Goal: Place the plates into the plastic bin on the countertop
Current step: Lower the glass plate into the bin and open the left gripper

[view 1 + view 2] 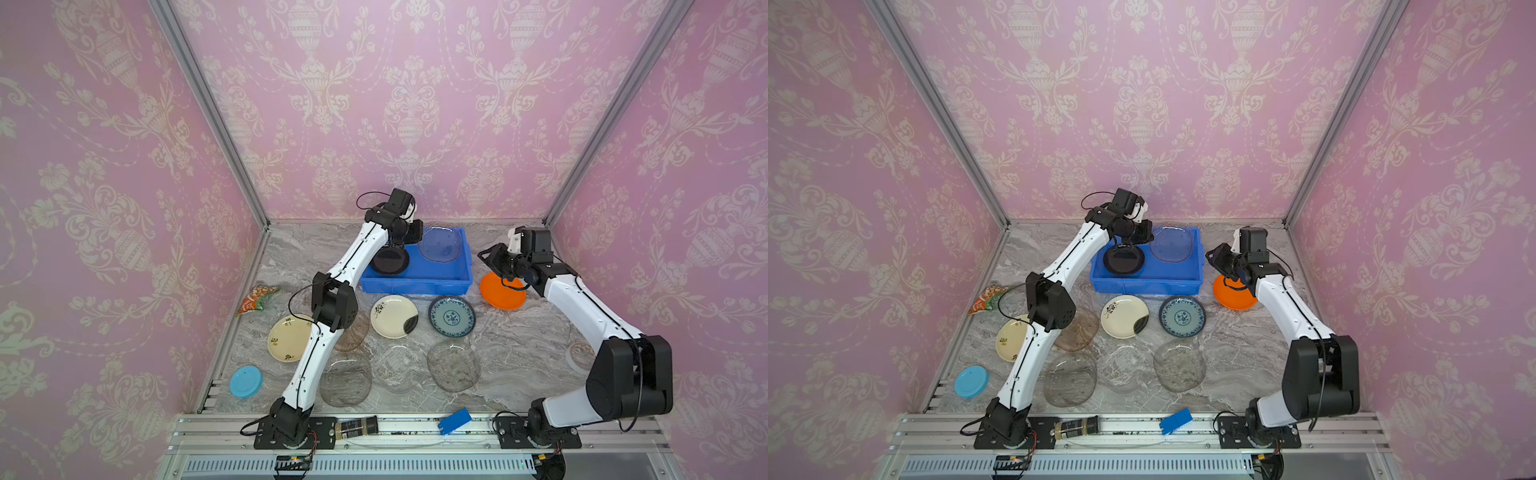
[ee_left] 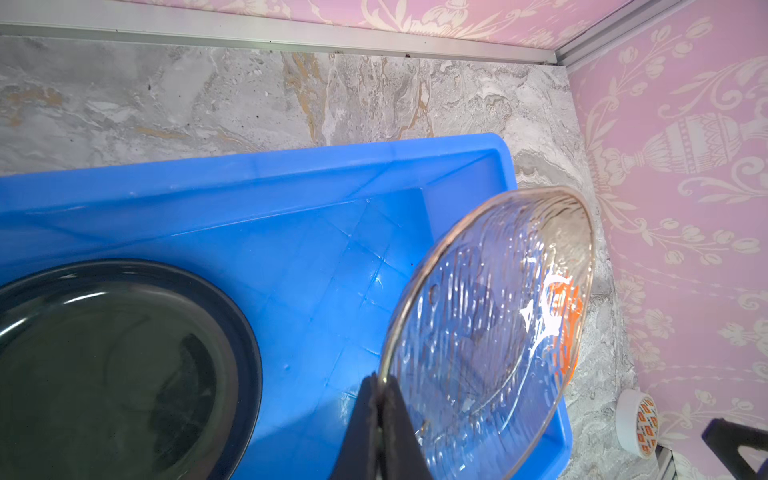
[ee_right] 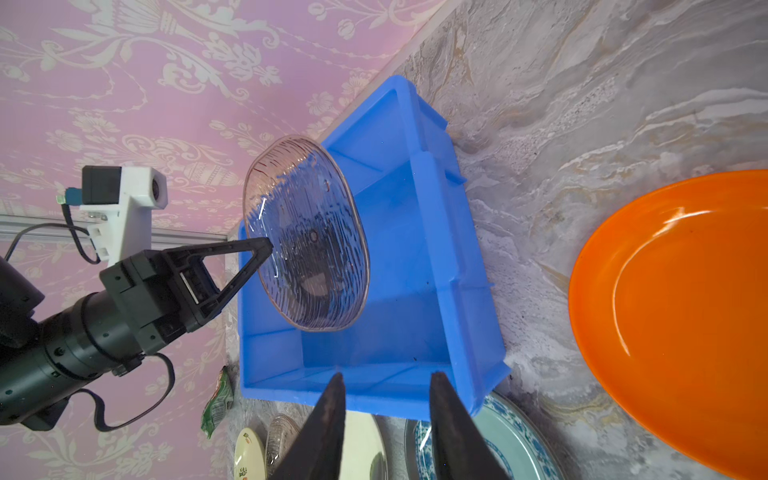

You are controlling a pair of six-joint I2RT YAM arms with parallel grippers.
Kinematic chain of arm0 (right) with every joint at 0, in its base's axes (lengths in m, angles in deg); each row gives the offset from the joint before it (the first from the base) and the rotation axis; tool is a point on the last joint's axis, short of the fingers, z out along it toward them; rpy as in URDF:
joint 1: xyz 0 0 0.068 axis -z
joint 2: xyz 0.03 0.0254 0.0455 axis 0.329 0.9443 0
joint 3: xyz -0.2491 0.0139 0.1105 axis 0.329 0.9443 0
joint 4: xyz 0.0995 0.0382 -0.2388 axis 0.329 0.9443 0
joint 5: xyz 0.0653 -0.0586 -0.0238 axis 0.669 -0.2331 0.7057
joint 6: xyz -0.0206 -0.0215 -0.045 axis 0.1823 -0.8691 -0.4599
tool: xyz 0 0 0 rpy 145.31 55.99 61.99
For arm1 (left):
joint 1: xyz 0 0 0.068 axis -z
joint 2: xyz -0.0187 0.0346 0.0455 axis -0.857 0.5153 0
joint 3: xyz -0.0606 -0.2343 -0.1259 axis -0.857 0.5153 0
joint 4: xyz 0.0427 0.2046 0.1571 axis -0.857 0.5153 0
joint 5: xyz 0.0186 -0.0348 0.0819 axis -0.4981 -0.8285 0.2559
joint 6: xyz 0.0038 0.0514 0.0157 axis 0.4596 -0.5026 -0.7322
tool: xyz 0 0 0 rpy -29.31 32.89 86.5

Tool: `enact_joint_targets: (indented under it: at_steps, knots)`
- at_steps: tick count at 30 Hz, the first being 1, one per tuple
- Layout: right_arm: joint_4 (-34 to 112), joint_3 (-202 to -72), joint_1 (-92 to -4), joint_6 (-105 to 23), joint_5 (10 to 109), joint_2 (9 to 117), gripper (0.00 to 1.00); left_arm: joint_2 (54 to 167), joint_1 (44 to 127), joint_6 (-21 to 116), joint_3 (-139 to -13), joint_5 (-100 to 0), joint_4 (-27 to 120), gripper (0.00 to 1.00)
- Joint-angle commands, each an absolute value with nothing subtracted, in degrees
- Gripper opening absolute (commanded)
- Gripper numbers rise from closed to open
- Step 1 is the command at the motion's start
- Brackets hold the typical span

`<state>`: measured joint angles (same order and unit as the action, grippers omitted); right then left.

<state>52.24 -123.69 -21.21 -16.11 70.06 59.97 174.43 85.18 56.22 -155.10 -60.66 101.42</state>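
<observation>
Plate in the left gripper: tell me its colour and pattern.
The clear glass plate is ribbed with fine lines; right wrist view shows it best.

In a top view the left arm [image 1: 313, 353] covers the right edge of a cream plate [image 1: 284, 338] and most of an amber glass plate [image 1: 357, 336]. Its wrist hides the far edge of the black plate [image 1: 388, 264] and the spot where the left jaws meet the clear glass plate [image 1: 440, 243]. The right arm [image 1: 582, 307] hides part of the orange plate [image 1: 500, 299] and part of the ring of tape [image 1: 577, 355]. In the left wrist view the picture's edges cut off the black plate, and the orange plate shows only as a warped smear through the glass. In the right wrist view the right jaws stand before the blue-patterned plate [image 3: 511, 436], which the bottom edge cuts off. The orange plate runs off the right edge.
</observation>
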Motion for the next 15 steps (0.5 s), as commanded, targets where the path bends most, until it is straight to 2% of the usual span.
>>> enact_joint_targets:
  at_steps: [1, 9, 15]
  knots:
    - [50.2, -124.4, -20.8, -15.1, 71.8, 61.1, 0.36, 176.3, 85.9, 57.7, -153.1, -58.8, 101.5, 0.0]
    - [49.3, -124.3, -20.7, -15.3, 72.1, 62.8, 0.36, 176.4, 86.3, 58.6, -146.6, -56.8, 97.2, 0.0]
    - [47.5, -122.7, -20.7, -14.0, 72.0, 63.1, 0.36, 178.0, 86.2, 59.5, -146.7, -58.5, 95.8, 0.0]
